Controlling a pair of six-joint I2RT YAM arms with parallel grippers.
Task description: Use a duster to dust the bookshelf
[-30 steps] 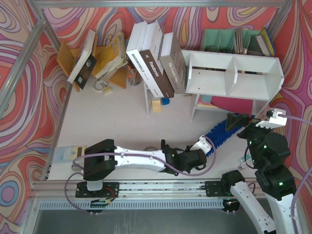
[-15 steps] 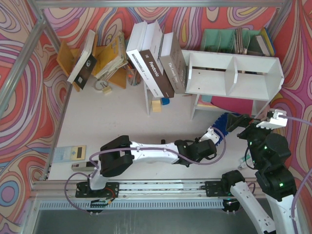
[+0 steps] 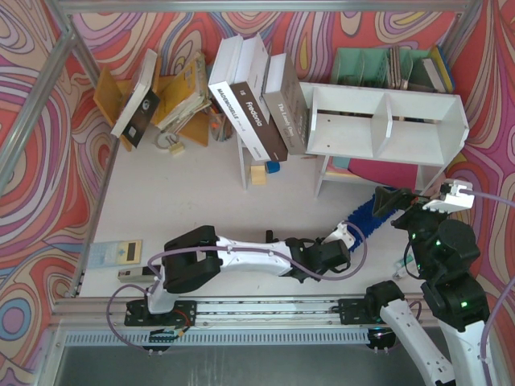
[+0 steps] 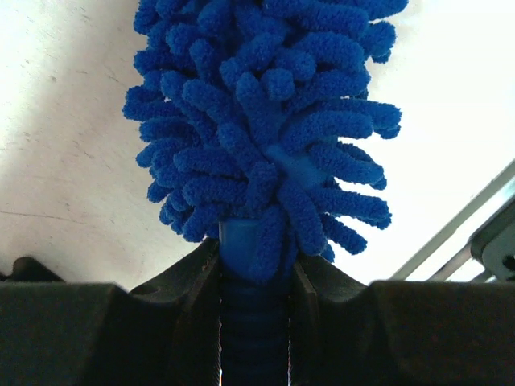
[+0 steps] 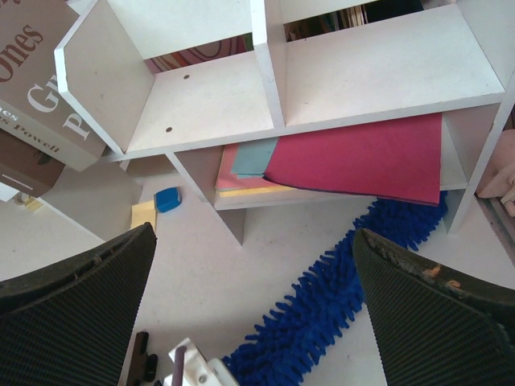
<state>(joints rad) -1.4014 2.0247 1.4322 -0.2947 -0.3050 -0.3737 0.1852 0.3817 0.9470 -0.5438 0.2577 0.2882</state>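
Note:
The white bookshelf (image 3: 386, 121) stands at the back right on white legs, with two open compartments; it also shows in the right wrist view (image 5: 209, 96). The blue fluffy duster (image 3: 366, 215) lies slanted on the table in front of the bookshelf, its far end near the shelf's legs (image 5: 322, 314). My left gripper (image 3: 344, 235) is shut on the duster's blue handle just below the fluff (image 4: 257, 265). My right gripper (image 3: 392, 200) hangs wide open and empty (image 5: 251, 233) above the duster's far end.
Large books (image 3: 257, 96) lean against the shelf's left side. Pink and teal folders (image 5: 362, 157) lie under the shelf. A teal file organizer (image 3: 386, 68) stands behind it, a yellow-orange book rack (image 3: 161, 92) at back left. Small blocks (image 3: 261, 171) and a flat device (image 3: 117, 253) lie on the table.
My left arm swung right with the duster, pushing it toward the shelf, then drew it back a little toward me. The right arm has not moved.

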